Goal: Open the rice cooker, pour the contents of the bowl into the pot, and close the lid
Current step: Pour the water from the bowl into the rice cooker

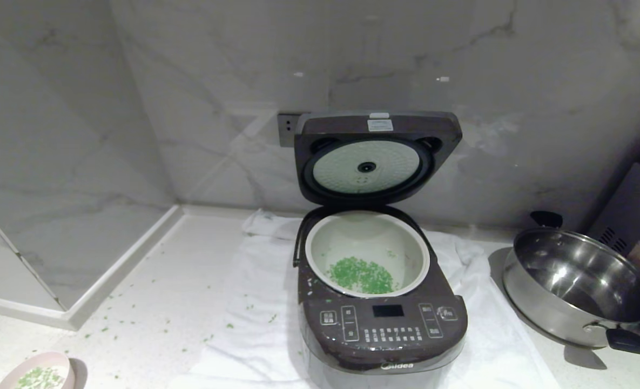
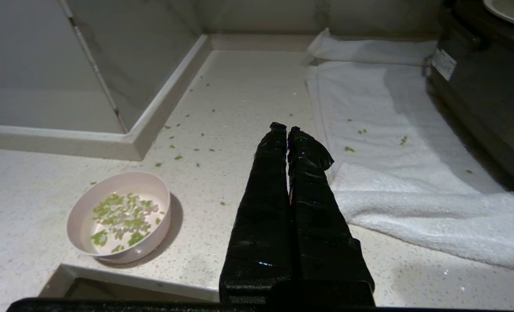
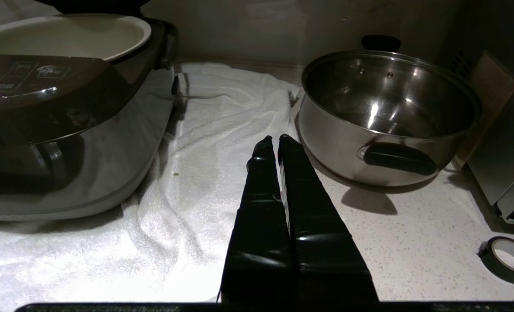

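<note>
From my seat I saw the left claw [image 2: 286,128] pressed together and empty over the speckled white bench [image 2: 248,86], with the right claw [image 3: 273,141] likewise pinched closed, holding nothing, above the white towel [image 3: 222,112]. Nearest the bench's front edge sat the bowl [image 2: 119,216], upright, green bits [image 2: 122,214] left inside, well apart from the rice cooker [image 1: 382,329]. The cooker stood on the towel, its button panel facing me, its long axis running front to back. Its pot [image 1: 367,253] held a heap of green pieces [image 1: 361,274]. Behind, the lid [image 1: 376,156] stood raised on its rear hinge, inner plate toward me, against the marble wall [image 1: 514,108]. Bare bench lay left of the towel; the steel pan [image 1: 579,286] crowded the right.
</note>
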